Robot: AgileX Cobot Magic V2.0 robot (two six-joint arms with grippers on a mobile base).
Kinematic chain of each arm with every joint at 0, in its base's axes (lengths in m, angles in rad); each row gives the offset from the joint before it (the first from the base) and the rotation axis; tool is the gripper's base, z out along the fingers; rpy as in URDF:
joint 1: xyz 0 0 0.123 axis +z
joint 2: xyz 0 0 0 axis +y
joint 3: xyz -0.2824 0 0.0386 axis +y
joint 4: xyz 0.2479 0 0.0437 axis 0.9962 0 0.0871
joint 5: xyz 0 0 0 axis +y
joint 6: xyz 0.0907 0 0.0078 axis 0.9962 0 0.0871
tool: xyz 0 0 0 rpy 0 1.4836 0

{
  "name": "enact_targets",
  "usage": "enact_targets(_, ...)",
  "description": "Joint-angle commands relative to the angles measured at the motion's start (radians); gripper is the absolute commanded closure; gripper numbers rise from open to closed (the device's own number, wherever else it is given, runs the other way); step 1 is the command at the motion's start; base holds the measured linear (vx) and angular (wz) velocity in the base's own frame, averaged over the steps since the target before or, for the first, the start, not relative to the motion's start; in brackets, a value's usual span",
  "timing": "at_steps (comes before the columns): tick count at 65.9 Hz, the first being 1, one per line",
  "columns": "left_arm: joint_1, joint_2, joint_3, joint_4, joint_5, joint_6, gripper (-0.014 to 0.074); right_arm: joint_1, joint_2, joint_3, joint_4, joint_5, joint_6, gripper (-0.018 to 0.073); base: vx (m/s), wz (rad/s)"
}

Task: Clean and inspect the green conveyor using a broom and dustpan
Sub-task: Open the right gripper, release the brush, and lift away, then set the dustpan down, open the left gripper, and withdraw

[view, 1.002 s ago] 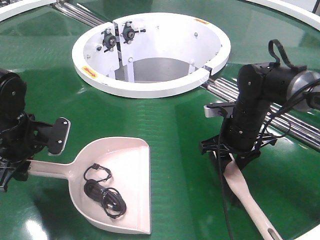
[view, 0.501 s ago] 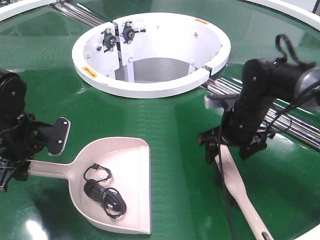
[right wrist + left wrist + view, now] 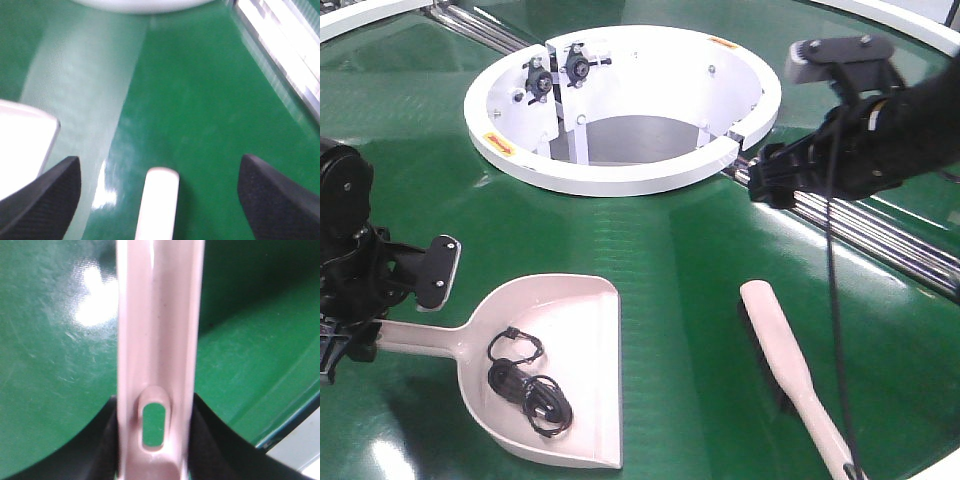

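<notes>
Two tools rest on the green conveyor (image 3: 670, 250): the broom (image 3: 785, 350) lies flat and free toward its front right edge, and the dustpan (image 3: 578, 322) sits front left with a coiled black cable (image 3: 528, 385) in its scoop. Your left gripper (image 3: 155, 406) has its dark fingers closed against both sides of the dustpan handle, while your right gripper (image 3: 160, 166) hangs above the broom's head tip, pads spread wide and empty, near the steel rollers (image 3: 880, 235). The sweeping looks done, so lift the pan level or tipped slightly back to stop the cable sliding off its flat front edge.
</notes>
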Motion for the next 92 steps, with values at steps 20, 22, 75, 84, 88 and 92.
enact_targets(20, -0.010, -0.035, -0.024, -0.008, 0.017, 0.018, 0.0619, -0.005, -0.422, 0.469, -0.016, -0.595, -0.078, 0.0043, 0.00, 0.00)
enact_targets(22, -0.010, -0.035, -0.024, -0.008, 0.017, 0.018, 0.0619, -0.005, -0.448, 0.500, -0.016, -0.621, -0.078, 0.0065, 0.00, 0.00)
enact_targets(75, -0.010, -0.035, -0.024, -0.008, 0.017, 0.018, 0.0619, -0.005, -0.618, 0.624, -0.016, -0.736, -0.071, 0.0569, 0.00, 0.00)
enact_targets(84, -0.010, -0.035, -0.024, -0.008, 0.017, 0.018, 0.0619, -0.005, -0.618, 0.624, -0.016, -0.738, -0.071, 0.0569, 0.00, 0.00)
enact_targets(88, -0.010, -0.035, -0.024, -0.008, 0.015, 0.018, 0.0619, -0.005, -0.618, 0.624, -0.016, -0.740, -0.071, 0.0569, 0.00, 0.00)
enact_targets(92, -0.010, -0.035, -0.024, -0.008, 0.015, 0.018, 0.0619, -0.005, -0.618, 0.624, -0.016, -0.741, -0.071, 0.0569, 0.00, 0.00)
